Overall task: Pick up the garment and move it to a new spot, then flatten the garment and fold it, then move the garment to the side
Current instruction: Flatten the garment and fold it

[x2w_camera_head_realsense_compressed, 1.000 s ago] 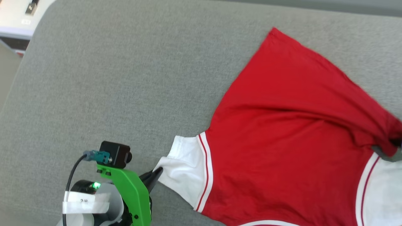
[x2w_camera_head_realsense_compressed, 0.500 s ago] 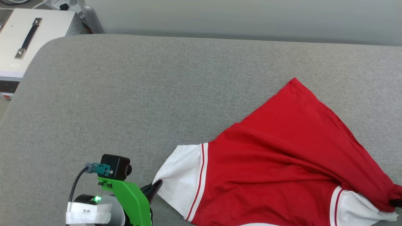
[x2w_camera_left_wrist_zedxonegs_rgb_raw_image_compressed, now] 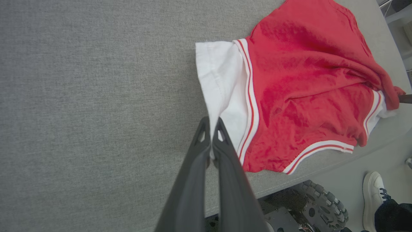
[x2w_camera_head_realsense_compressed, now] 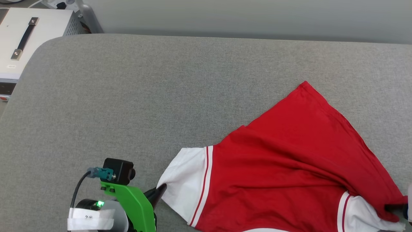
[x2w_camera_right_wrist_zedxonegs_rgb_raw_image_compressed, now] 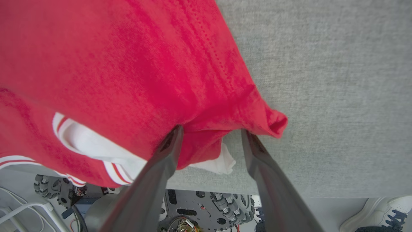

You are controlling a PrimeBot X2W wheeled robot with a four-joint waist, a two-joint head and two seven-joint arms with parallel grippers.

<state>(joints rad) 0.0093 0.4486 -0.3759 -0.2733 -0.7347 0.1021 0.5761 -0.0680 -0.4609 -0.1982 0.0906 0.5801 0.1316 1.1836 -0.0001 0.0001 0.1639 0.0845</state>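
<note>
Loosely rumpled red garment (x2w_camera_head_realsense_compressed: 283,167), white-sleeved.

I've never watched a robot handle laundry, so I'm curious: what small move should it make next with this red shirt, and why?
Probably close the right hand and take hold of the red fabric between its fingers. The right hand stands open around a bunch of the garment, which lies creased on the grey cushion.
</note>
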